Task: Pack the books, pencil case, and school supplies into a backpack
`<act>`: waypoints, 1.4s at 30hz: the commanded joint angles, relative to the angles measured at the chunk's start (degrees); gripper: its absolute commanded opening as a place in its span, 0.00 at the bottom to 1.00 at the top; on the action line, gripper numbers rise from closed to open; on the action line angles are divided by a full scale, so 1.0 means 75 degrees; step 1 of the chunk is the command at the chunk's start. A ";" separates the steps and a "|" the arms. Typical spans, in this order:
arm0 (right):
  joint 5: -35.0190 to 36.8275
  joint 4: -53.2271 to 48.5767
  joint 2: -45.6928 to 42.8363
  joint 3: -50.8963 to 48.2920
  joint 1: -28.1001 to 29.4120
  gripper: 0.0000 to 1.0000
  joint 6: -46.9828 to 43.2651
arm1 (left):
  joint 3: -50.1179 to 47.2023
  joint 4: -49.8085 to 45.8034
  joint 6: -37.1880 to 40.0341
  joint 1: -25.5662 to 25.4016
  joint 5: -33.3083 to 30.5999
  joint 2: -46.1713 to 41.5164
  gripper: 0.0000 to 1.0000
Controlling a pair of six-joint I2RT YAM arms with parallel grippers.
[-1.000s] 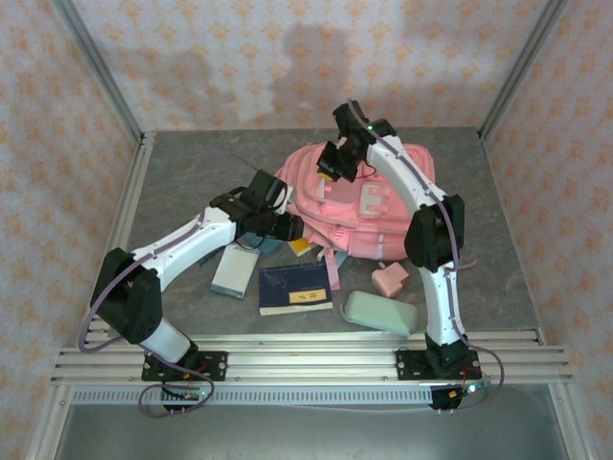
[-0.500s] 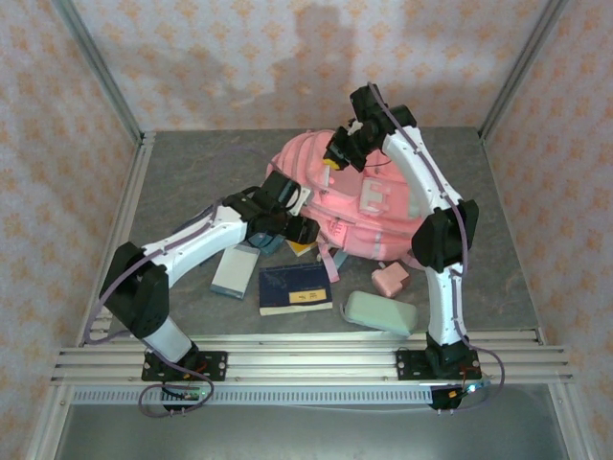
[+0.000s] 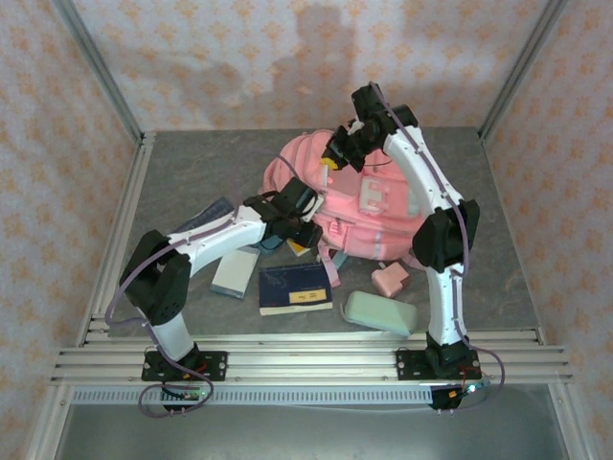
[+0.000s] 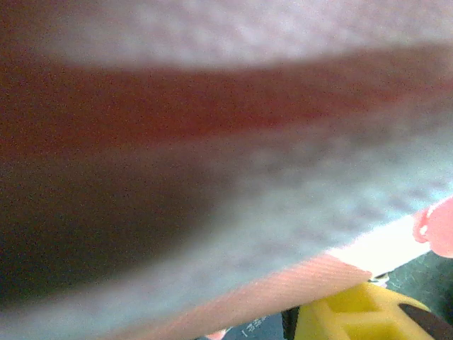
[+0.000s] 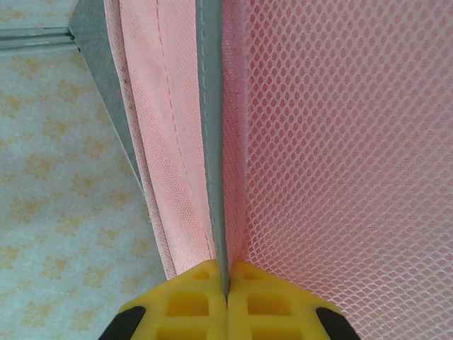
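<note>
Item: backpack (image 3: 375, 206), mid tabletop, top edge rising higher than a second ago.
Right tool (image 3: 332, 159) clenching grey trim (image 5: 210, 142), holding mouth up.
Left tool (image 3: 308, 234) advancing right, nosing against backpack's left side; grip cannot tell.
Navy book (image 3: 295, 289), pencil case (image 3: 380, 312) waiting near, unpacked.

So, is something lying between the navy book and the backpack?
Yes. The left claw sits against the backpack just beyond the navy book, and an orange-yellow book lies in that gap too.
</note>
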 commanded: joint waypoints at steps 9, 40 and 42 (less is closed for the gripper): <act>-0.0700 0.0487 -0.0795 0.0072 -0.0020 0.00 0.0634 | -0.0197 0.0426 0.0061 -0.0064 -0.1329 0.0001 0.02; 0.5591 -0.2552 -0.1557 0.0529 0.0855 0.44 -0.2366 | 0.0437 0.0308 -0.1591 0.1120 -0.0303 -0.0125 0.00; 0.5235 -0.2172 -0.2244 -0.0720 0.0980 0.23 -0.2340 | 0.0581 0.0280 -0.1664 0.1137 -0.0264 -0.0101 0.00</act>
